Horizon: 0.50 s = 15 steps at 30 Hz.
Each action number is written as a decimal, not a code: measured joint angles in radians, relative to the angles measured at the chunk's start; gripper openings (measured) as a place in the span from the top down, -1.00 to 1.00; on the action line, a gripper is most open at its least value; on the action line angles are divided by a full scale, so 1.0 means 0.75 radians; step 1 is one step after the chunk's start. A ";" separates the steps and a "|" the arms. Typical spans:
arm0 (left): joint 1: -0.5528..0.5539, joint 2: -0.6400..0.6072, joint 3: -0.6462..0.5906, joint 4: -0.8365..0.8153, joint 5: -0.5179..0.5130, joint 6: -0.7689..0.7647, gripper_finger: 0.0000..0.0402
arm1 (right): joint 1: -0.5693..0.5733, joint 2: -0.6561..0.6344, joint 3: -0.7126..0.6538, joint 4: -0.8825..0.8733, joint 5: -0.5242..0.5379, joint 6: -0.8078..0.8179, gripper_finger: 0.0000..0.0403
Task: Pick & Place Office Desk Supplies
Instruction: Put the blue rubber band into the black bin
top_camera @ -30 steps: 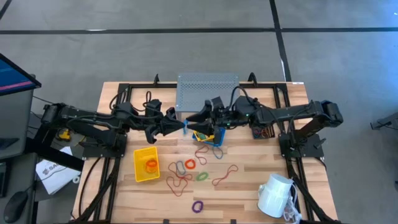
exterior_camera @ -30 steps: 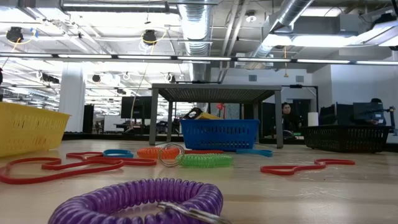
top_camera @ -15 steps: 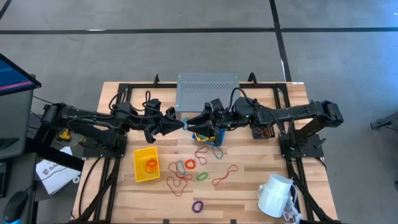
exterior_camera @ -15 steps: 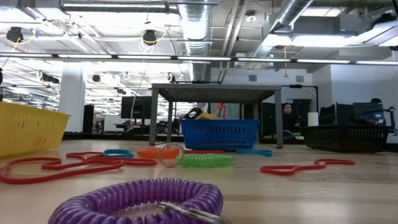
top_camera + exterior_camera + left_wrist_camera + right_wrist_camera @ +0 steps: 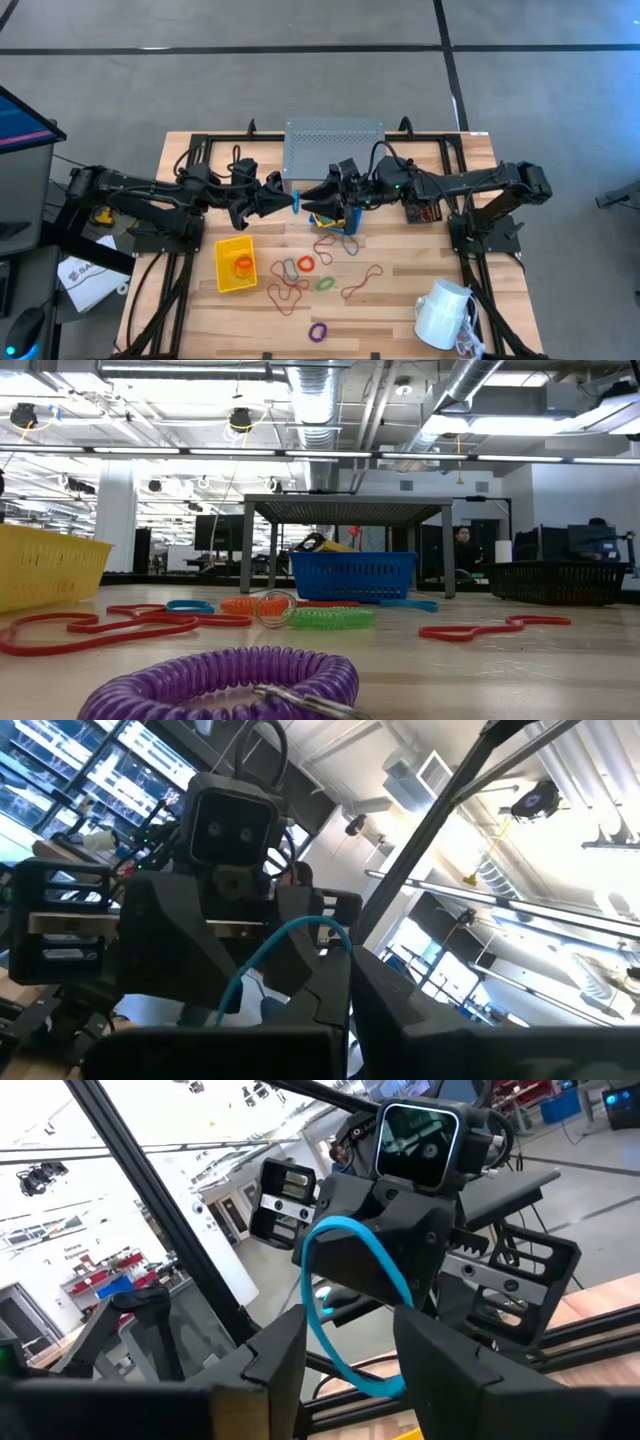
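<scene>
My two grippers meet in mid-air over the blue bin (image 5: 335, 216), which holds yellow packets. My left gripper (image 5: 286, 203) is shut on a blue loop (image 5: 296, 203). My right gripper (image 5: 309, 197) faces it, open, with one finger on either side of the loop's (image 5: 385, 1275) free part. Red, orange, green, grey and purple loops (image 5: 318, 331) lie flat on the table. The yellow bin (image 5: 236, 264) holds an orange loop. The black mesh bin (image 5: 422, 212) stands at the right. My left gripper pinches the blue loop's near part (image 5: 236, 992) between its two shut fingers, coming about level from the table's left. The rest of the loop arches out past the fingertips, clear of the table. My right gripper: whether its fingers (image 5: 285, 1342) touch the loop I cannot tell.
A grey perforated riser (image 5: 333, 147) stands behind the grippers at the far edge. A white mug (image 5: 443, 312) lies at the near right corner. In the low view the purple loop (image 5: 225, 680) lies nearest, with the blue bin (image 5: 352, 576) behind it.
</scene>
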State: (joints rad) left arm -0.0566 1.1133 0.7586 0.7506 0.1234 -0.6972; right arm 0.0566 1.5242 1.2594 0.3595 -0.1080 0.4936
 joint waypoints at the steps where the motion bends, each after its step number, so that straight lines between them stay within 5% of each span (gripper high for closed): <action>1: 0.000 0.000 0.000 0.000 0.000 0.000 1.00 | 0.000 0.000 0.000 0.000 0.000 -0.004 0.24; 15: -0.014 0.000 0.001 0.020 0.010 -0.035 1.00 | -0.038 0.001 0.000 -0.002 0.001 -0.006 0.03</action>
State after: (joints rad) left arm -0.0669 1.1133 0.7589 0.7656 0.1307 -0.7237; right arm 0.0284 1.5249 1.2594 0.3584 -0.1074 0.4892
